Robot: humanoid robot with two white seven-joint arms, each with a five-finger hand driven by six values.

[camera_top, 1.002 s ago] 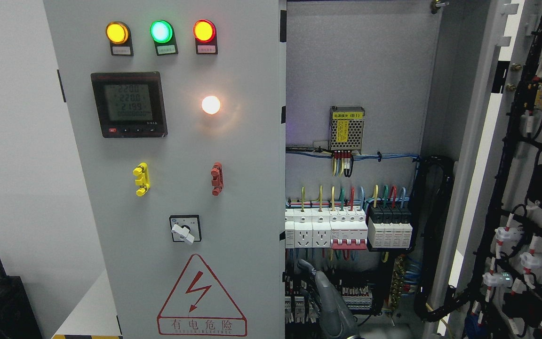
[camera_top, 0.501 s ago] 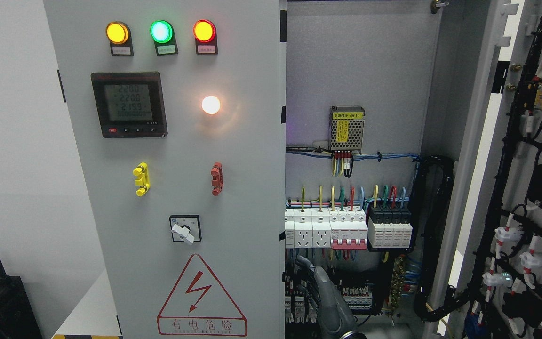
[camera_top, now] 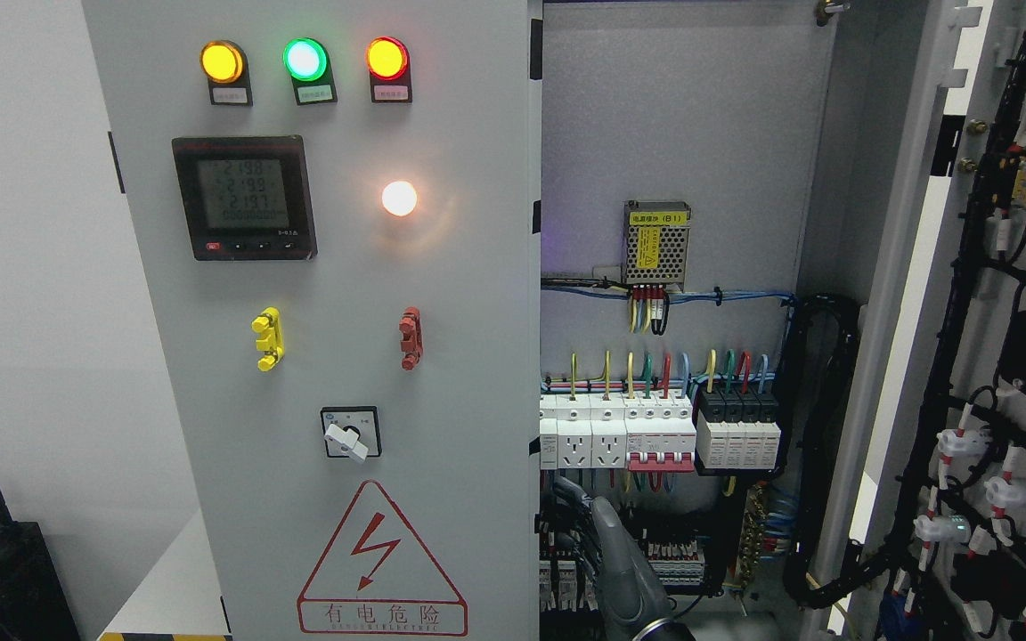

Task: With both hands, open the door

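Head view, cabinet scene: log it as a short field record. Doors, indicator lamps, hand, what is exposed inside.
left door: closed, front panel facing the camera
right door: swung open, its wired inner side showing
indicator lamps: yellow, green and red in a row, all lit; a white lamp glows below them
meter: display on
hand: grey, rising from the bottom edge into the open bay beside the left door's edge; it belongs to the right arm
interior: breakers in a row, power supply above
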